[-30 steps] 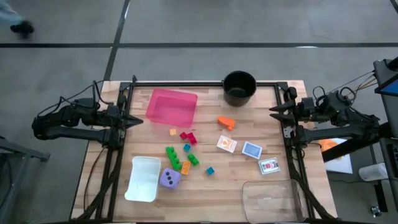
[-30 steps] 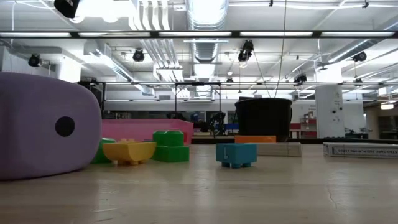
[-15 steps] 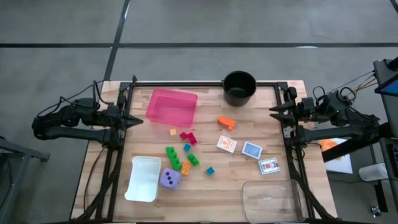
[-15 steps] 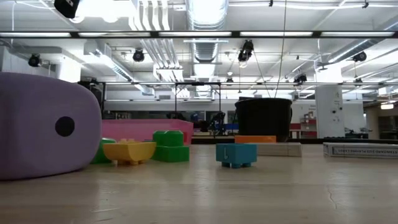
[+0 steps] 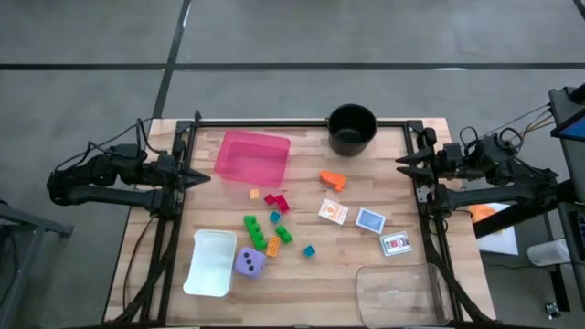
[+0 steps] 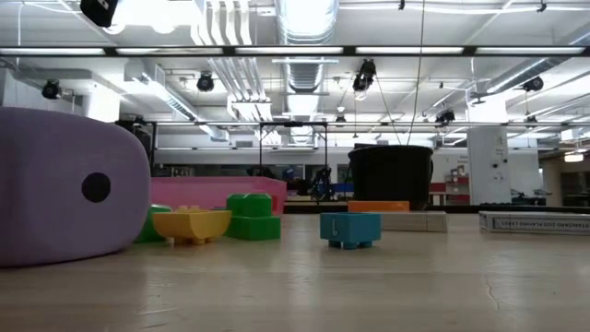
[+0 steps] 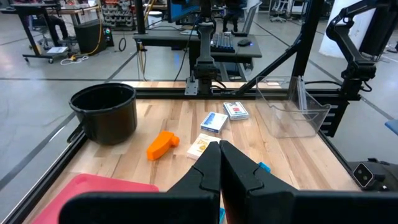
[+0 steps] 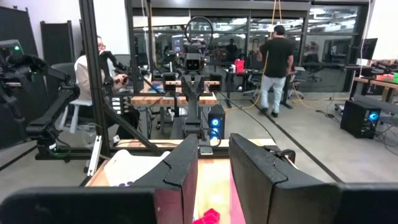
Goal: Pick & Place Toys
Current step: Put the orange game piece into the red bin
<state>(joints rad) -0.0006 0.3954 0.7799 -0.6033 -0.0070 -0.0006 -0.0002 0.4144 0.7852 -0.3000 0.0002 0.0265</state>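
Note:
The toys lie spread on the wooden table: red bricks, green bricks, a yellow brick, a teal brick, an orange brick and a purple dotted die. The orange, blue and white-red cards lie flat at the right. My left gripper is shut and empty at the table's left edge, beside the pink tray. My right gripper stands at the right edge, its fingers a little apart, and is empty.
A black round pot stands at the far edge. A white container lies beside the die, near left. A clear container stands near right. People stand and sit in the room beyond the table.

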